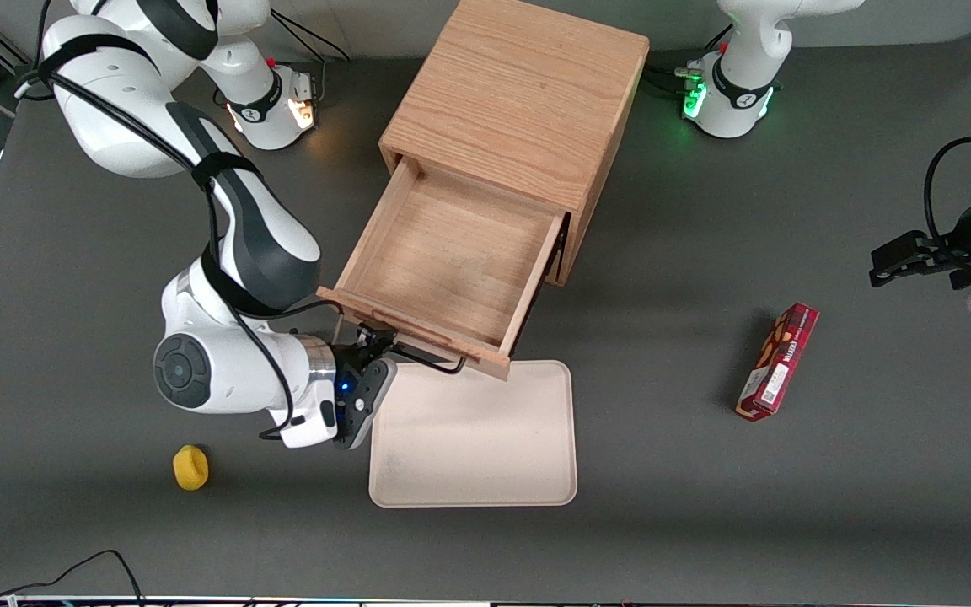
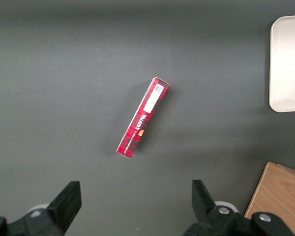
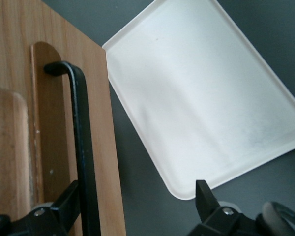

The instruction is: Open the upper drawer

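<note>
White glossy shells all along the right arm (image 1: 233,211), rounded segments broken by dark grey-black joint covers. A black cable runs along its length, strapped down by black bands. At the wrist there's a round dark cap ringed with concentric grooves, then a silver metal collar. The gripper (image 1: 378,341) sits in front of the upper drawer (image 1: 452,261), a black body with a small blue light glowing on it and a white camera block bolted alongside. In the wrist view its black angular fingers (image 3: 69,204) show silver screw heads. The base is white too, ringed in black, with an orange-white light shining.
</note>
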Controlling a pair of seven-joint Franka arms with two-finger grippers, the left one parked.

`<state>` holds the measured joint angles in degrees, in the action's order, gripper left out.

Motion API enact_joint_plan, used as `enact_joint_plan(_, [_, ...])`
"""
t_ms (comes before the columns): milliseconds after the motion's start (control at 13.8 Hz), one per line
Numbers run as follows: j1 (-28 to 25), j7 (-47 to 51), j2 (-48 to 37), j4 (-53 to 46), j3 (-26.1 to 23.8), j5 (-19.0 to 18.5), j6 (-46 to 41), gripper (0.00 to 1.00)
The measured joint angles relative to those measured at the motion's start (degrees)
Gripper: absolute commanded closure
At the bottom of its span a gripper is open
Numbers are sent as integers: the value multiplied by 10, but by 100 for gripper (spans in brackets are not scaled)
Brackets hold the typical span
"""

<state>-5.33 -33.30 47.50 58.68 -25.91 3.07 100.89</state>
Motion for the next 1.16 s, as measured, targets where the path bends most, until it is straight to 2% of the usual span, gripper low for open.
enact_joint_plan(291, [-3,-5,-1,-35,-3,0,-47,0])
enact_joint_plan(436, [-4,-5,-22,-62,-21,0,-59,0])
enact_joint_plan(582, [-7,19,-76,-74,-35,0,-82,0])
enact_joint_plan(800, [-8,112,-177,-75,-35,-1,-168,0])
enact_joint_plan(945, [-3,182,-228,-75,-19,-5,-235,0])
enact_joint_plan(1164, [6,279,-298,-50,62,-4,-332,0])
